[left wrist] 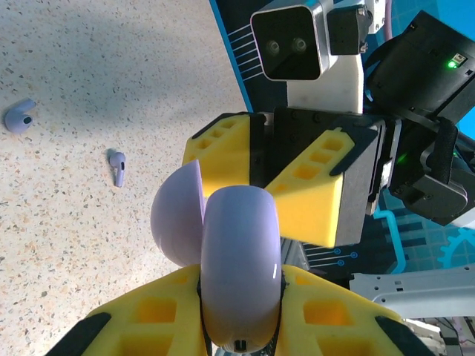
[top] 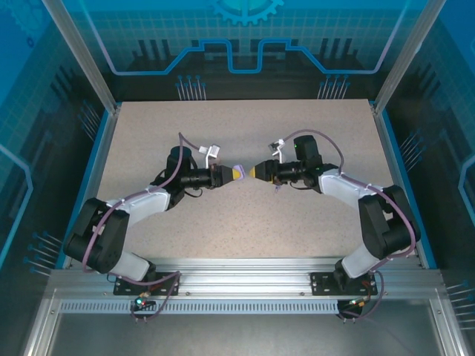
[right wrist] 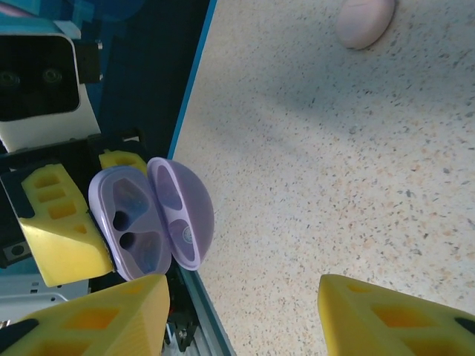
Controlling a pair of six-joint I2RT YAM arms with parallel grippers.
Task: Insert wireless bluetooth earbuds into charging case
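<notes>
My left gripper (left wrist: 241,285) is shut on a lavender charging case (left wrist: 241,252), held edge-on above the table with its lid (left wrist: 177,215) swung open to the left. In the right wrist view the open case (right wrist: 130,222) shows two empty sockets. My right gripper (right wrist: 245,297) is open with nothing between its yellow fingers (right wrist: 104,319); it faces the case from close by, its fingers (left wrist: 315,196) just to the right of the case. Two lavender earbuds lie on the table, one (left wrist: 116,167) nearer and one (left wrist: 18,116) farther left. Seen from above, both grippers meet mid-table around the case (top: 238,170).
A pink case (right wrist: 364,21) lies shut on the speckled tabletop (right wrist: 334,163). Blue enclosure walls (top: 237,44) surround the table, with an aluminium frame (top: 245,278) along the near edge.
</notes>
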